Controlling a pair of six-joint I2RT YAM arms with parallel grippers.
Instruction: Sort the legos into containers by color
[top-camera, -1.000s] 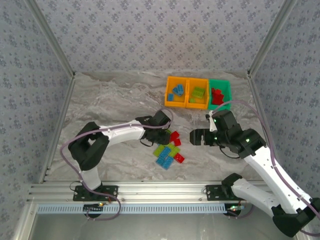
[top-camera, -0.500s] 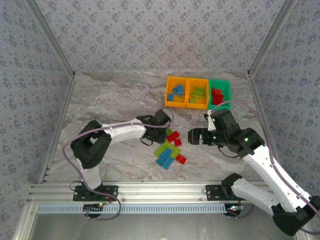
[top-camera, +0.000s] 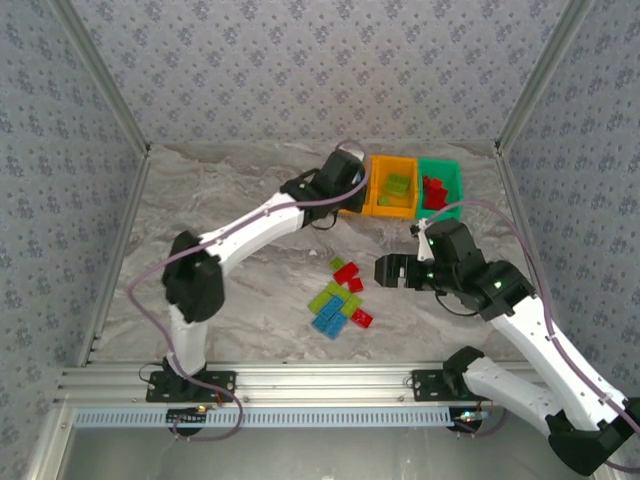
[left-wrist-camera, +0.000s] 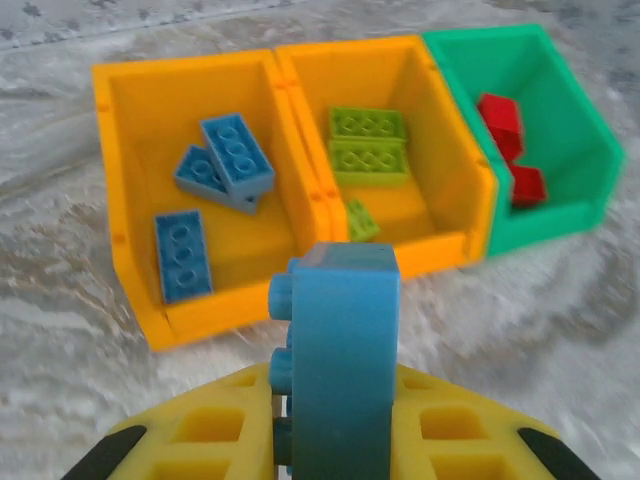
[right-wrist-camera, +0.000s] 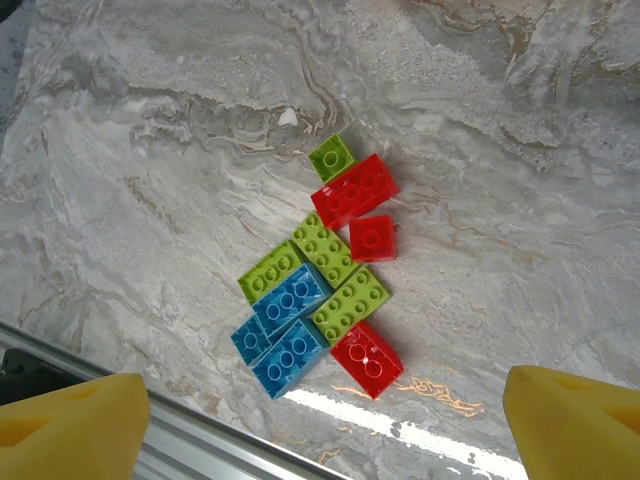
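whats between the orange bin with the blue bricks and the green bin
The other orange bin, holding lime green bricks, stands between them, as the left wrist view shows.

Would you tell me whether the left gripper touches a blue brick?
Touching: the left wrist view shows the blue brick pinched between the left gripper's fingers.

The left jaws have lifted a blue brick (left-wrist-camera: 343, 350) from the pile (top-camera: 338, 298) to the leftmost bin (left-wrist-camera: 108, 160).
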